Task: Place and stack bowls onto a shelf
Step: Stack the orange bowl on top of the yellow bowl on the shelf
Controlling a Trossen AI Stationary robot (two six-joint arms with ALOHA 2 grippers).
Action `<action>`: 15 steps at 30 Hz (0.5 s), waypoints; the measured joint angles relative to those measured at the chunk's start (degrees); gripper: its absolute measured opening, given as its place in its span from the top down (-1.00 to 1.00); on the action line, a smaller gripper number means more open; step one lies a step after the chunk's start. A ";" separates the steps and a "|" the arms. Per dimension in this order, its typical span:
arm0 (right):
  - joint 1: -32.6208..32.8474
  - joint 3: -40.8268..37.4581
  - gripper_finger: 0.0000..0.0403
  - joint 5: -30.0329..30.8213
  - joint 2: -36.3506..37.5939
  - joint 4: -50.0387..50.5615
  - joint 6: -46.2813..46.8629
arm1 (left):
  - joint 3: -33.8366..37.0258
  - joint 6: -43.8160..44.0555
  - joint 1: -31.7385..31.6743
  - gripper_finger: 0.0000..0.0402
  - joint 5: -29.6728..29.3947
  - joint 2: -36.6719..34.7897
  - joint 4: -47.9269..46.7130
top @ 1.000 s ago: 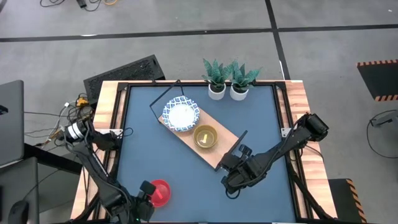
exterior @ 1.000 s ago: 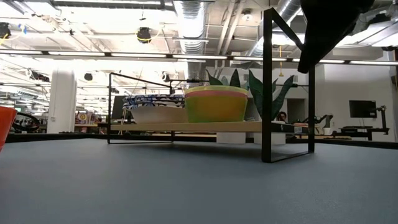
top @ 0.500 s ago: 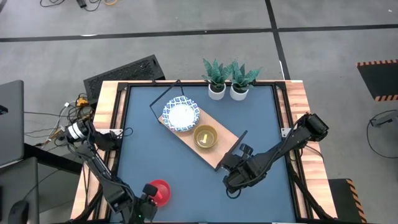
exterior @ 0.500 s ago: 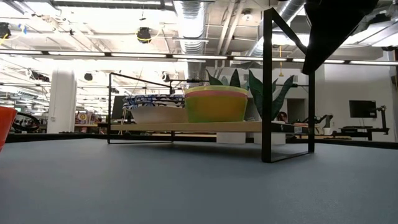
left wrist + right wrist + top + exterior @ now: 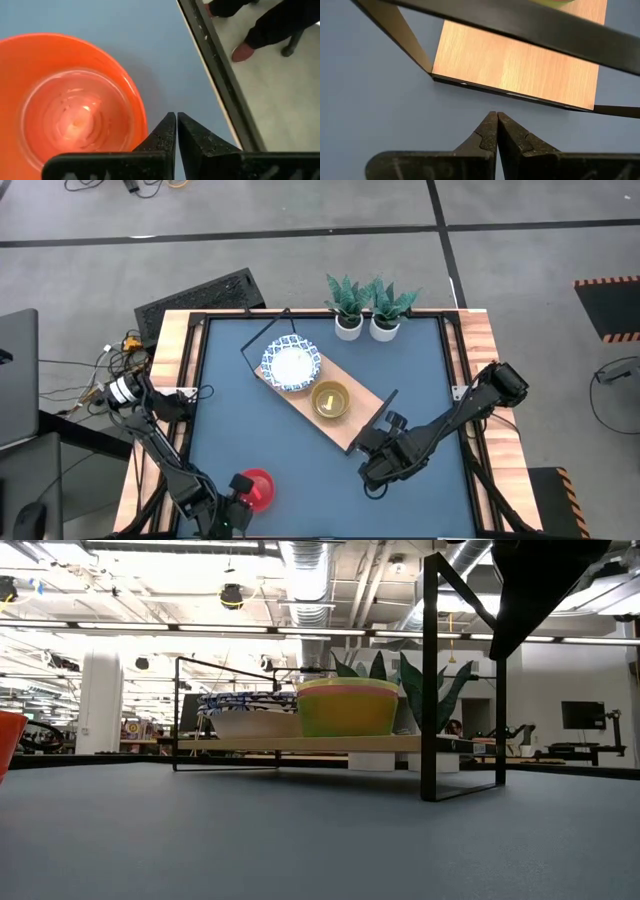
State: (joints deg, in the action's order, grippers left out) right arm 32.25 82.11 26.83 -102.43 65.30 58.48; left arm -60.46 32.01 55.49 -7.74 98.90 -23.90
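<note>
the small red plastic bowl (image 5: 70,105) lies just beside the left gripper (image 5: 176,122), whose fingers are pressed together; the right gripper (image 5: 497,122), also pressed together, faces the light-wood shelf (image 5: 520,60) end.

Shelf mid-table, one bowl off it.
I see two bowl stacks on the shelf (image 5: 330,402); a lone bowl (image 5: 256,489) sits front-left.

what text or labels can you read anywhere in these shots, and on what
No text can be read in any view.
Red bowl: plain, no label.
Shelf board: bare wood, no print.
Stacked bowls on the shelf: a blue pattern on the white ones, no words.
Room behind the table in the low view: a dark screen and distant signs, too small to read.
Left gripper and right gripper: no markings visible.
</note>
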 joint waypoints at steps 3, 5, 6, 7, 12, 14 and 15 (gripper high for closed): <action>0.05 0.00 0.85 0.02 0.00 0.00 0.04 | 0.04 2.28 -0.01 1.00 1.26 -1.23 0.88; 0.05 0.00 0.85 0.04 0.00 -0.02 0.04 | 0.04 4.57 -0.01 1.00 2.01 -2.29 1.37; 0.05 0.00 0.85 0.08 0.00 -0.03 0.04 | 0.04 5.67 -0.01 1.00 2.48 -2.70 1.29; 0.05 0.00 0.85 0.14 0.00 -0.07 0.04 | 0.04 6.74 0.04 1.00 2.53 -3.07 1.23; -0.15 0.00 0.85 0.61 0.00 -0.69 0.03 | 0.04 12.76 0.12 0.97 -0.19 -4.66 -1.35; -0.15 0.00 0.85 1.15 0.00 -1.07 0.03 | 0.04 13.89 0.02 0.92 -0.32 -4.92 -3.60; -0.15 0.00 0.85 1.37 0.00 -1.09 0.03 | 0.04 14.40 -0.17 0.88 -0.30 -5.04 -4.67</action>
State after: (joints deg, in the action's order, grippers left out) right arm 32.10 82.11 28.20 -102.43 64.21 58.51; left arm -60.42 46.41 55.32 -8.04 93.86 -28.57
